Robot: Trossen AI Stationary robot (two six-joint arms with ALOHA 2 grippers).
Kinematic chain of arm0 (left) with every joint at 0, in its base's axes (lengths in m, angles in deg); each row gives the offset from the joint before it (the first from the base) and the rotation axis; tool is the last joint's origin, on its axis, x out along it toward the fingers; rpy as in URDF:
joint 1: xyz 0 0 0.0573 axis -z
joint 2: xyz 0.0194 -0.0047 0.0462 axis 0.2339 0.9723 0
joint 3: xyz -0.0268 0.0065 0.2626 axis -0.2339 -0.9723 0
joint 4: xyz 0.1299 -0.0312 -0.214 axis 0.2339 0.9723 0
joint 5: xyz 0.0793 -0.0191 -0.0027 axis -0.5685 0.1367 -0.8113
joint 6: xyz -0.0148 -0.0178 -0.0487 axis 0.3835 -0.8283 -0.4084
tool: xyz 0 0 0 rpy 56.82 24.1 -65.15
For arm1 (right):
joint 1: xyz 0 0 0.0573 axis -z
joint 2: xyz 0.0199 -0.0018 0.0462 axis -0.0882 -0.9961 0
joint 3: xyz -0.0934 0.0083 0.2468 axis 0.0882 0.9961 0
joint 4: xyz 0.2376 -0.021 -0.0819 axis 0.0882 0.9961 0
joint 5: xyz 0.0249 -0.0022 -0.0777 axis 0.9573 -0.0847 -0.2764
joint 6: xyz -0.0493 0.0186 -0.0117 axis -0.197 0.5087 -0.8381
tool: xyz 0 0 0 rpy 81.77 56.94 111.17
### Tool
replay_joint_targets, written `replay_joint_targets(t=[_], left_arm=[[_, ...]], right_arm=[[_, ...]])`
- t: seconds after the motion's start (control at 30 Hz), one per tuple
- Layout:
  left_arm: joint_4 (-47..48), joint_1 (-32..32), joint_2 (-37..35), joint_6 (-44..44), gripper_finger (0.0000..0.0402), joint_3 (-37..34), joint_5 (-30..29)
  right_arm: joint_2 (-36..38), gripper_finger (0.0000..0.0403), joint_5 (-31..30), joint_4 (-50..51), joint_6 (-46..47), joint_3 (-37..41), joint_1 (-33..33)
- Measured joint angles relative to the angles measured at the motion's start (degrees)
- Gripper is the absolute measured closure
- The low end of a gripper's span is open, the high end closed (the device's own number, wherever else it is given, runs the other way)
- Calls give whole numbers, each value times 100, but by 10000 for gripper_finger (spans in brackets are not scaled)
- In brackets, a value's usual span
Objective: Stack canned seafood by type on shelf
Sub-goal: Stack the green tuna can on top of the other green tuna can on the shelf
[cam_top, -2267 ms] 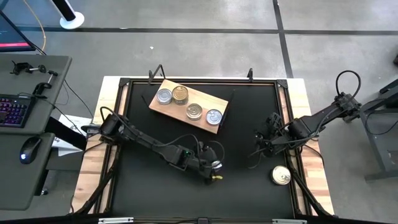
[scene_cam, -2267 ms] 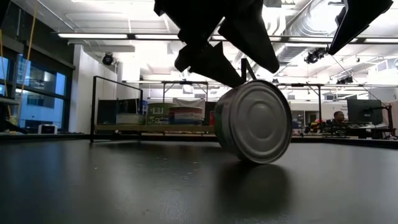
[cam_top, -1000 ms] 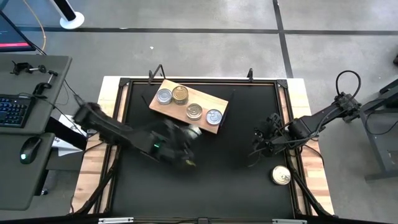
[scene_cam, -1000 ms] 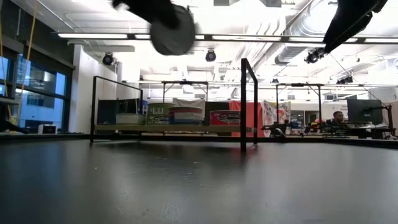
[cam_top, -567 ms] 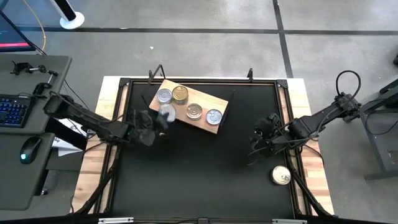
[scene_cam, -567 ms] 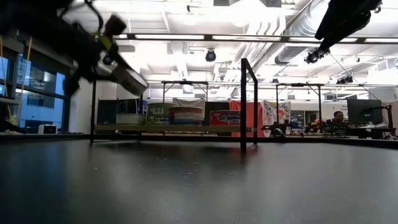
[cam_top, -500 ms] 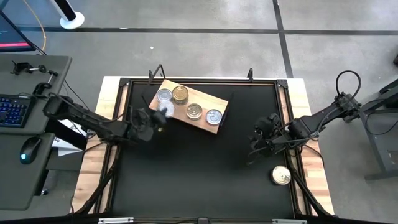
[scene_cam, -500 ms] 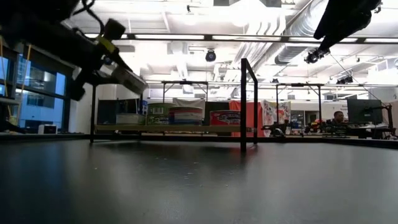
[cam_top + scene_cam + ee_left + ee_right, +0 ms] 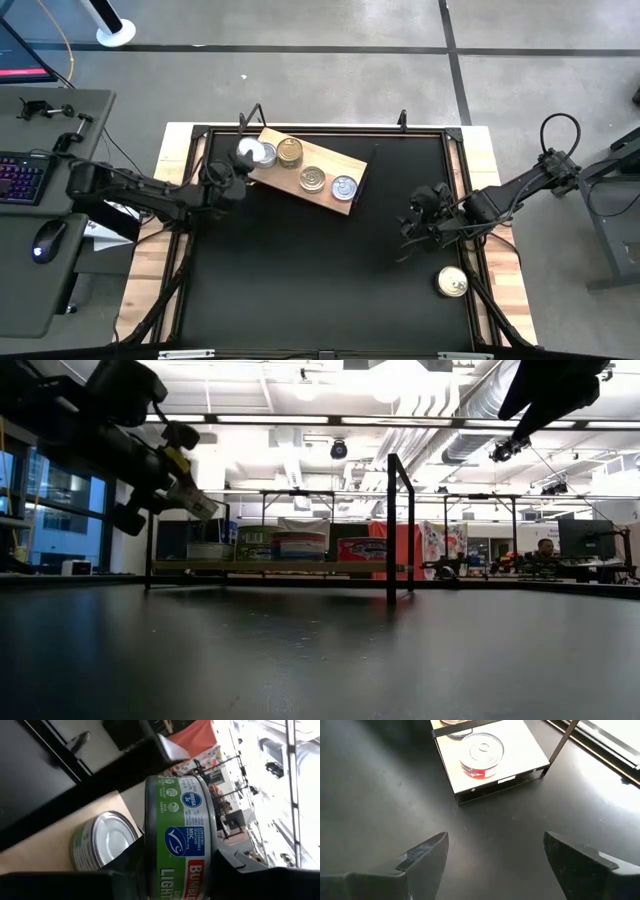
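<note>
Four cans (image 9: 302, 168) are shelved; a fifth is clamped in the left gripper (image 9: 243, 160) over the shelf's (image 9: 330, 199) end; one's left by the table's (image 9: 300, 290) right edge; right gripper (image 9: 495, 852) is wide apart.

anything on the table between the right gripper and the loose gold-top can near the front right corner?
No. In the high view, only bare black table surface separates the open right gripper from the gold-topped round metal can.

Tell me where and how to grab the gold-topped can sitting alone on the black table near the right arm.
Grip the gold-topped can across its curved side wall, coming straight down from above. It lies flat with its lid up, short and round, so opposite sides suit two fingers. The right gripper is open beside it, probably the nearer choice.
</note>
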Motion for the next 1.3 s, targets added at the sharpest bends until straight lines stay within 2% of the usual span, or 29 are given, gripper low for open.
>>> replay_joint_targets(t=[0.1, 0.23, 0.37, 0.6, 0.73, 1.0, 1.3], left_arm=[[7, -286, -2, -140, 282, 0, 286], [147, -631, 55, -190, 282, 0, 963], [164, -860, 271, -581, 280, 0, 1120], [112, -1082, 669, -1027, 234, 2, 1954], [-133, -1084, 826, -1472, 229, 4, 2023], [-403, -1226, 841, -1549, 227, 0, 2534], [-403, -1327, 844, -1645, 225, 0, 2506]], right_arm=[[0, 84, -94, -6, -2, 0, 0], [0, 84, -166, -10, -7, 0, 0], [0, 84, -166, -14, -11, 0, 0], [0, 84, -166, -17, -17, 0, 0], [0, 84, -166, -17, -17, 0, 0], [0, 84, -151, -21, -15, 0, 0], [0, 84, -146, -132, -8, 0, 1]])
